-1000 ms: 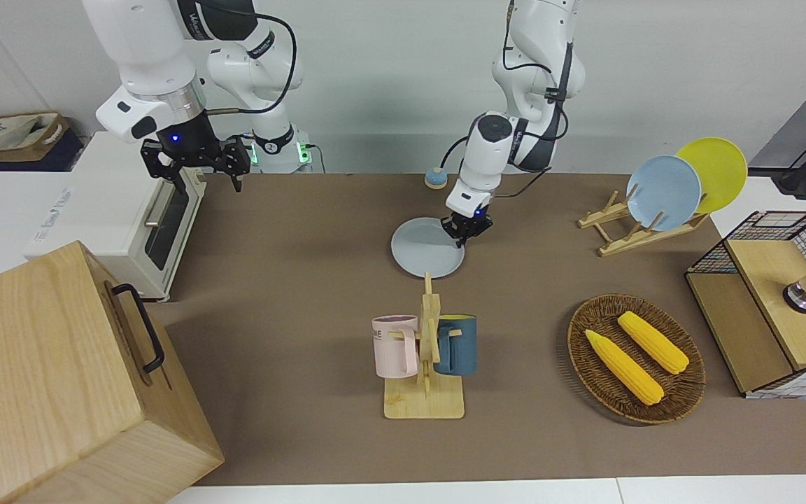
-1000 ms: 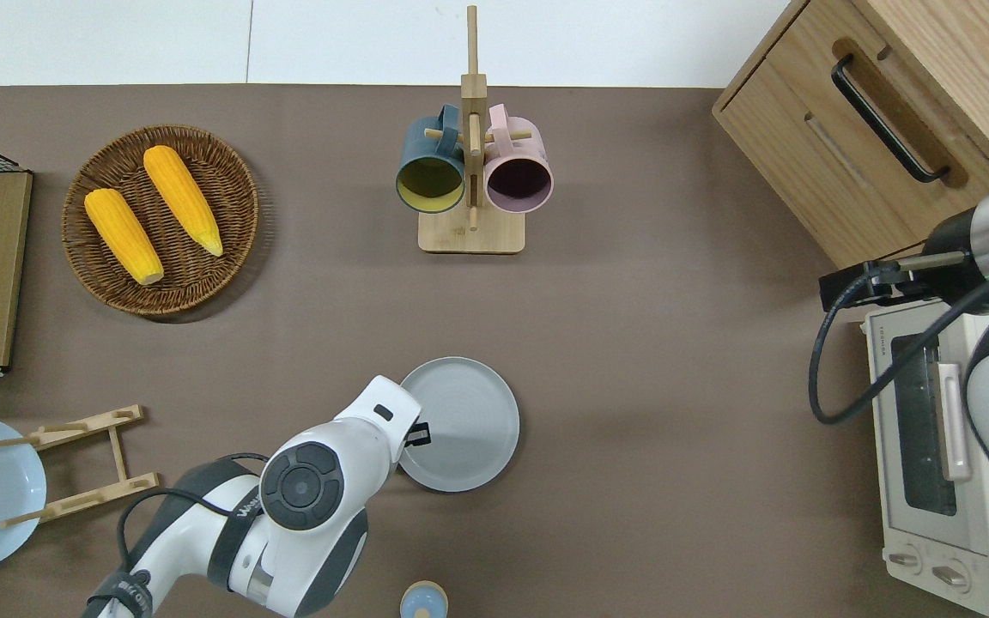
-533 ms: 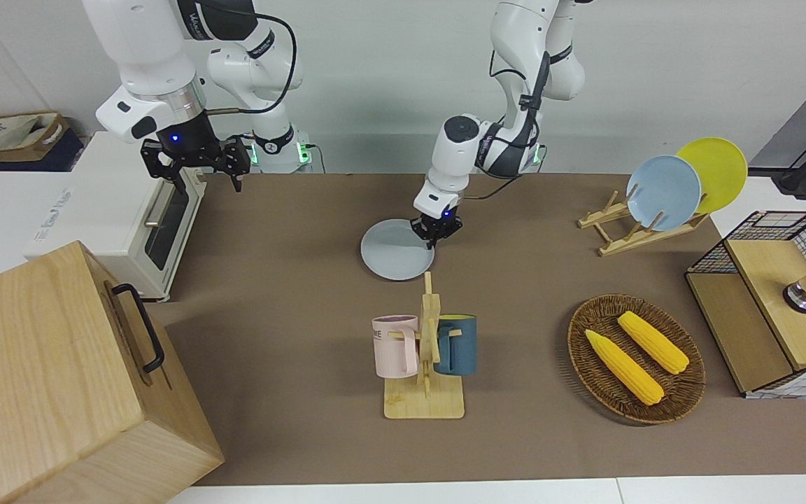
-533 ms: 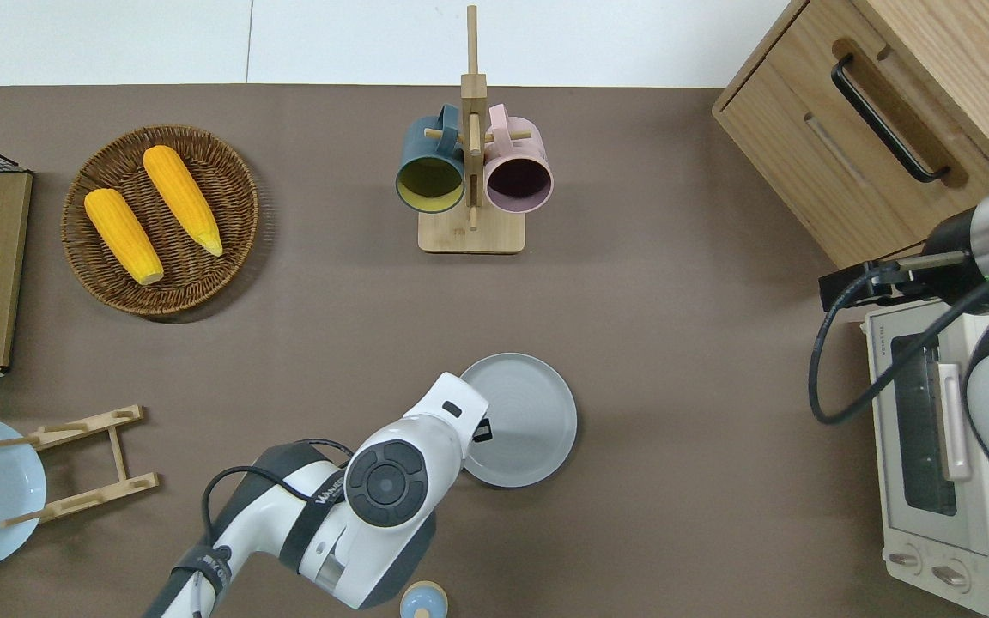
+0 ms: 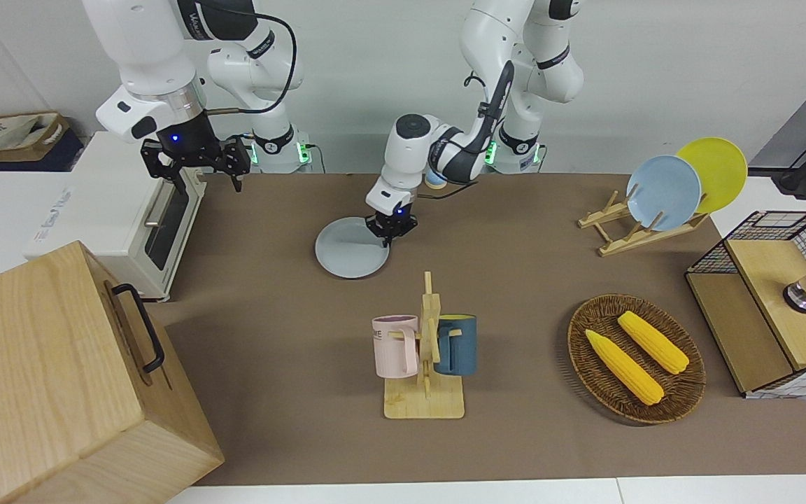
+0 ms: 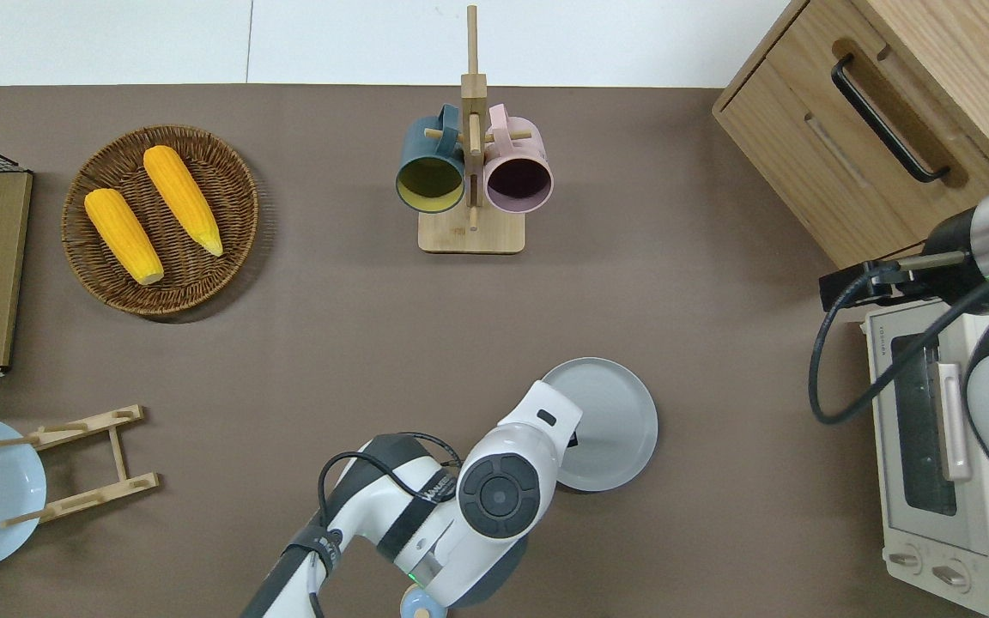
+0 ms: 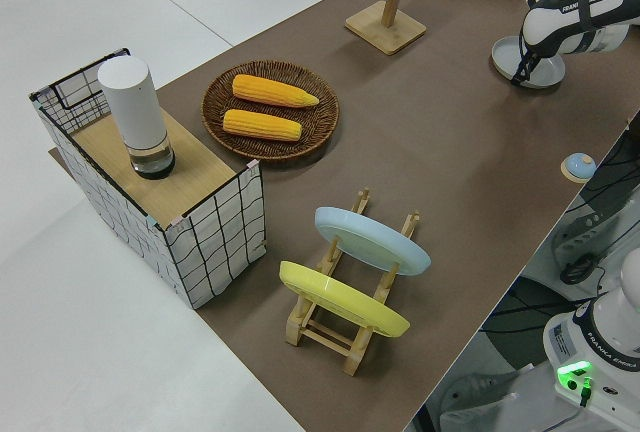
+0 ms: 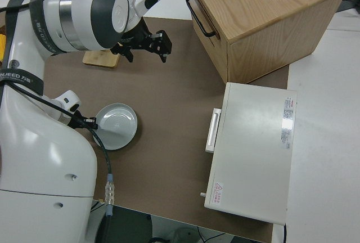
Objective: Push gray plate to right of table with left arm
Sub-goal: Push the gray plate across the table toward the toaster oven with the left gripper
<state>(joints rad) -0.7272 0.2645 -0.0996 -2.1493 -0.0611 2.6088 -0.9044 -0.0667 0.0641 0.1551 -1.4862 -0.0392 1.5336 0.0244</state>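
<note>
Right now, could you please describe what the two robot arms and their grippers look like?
Both arms are glossy white with dark gray joint bands and loose black cables. The left arm has a round dark cap and a small black gripper. The right arm has a silver wrist ring, a blue light and a wider black gripper.

Dark "FRANKA EMIKA" lettering runs along the forearm of the left arm [image 7: 585, 24] and again on a white robot base [image 7: 598, 344] at the desk's edge. The pink mug [image 5: 396, 346] shows the dark letters "ME". The white toaster oven [image 8: 253, 149] carries a red triangular warning sticker whose words are too small to read.
</note>
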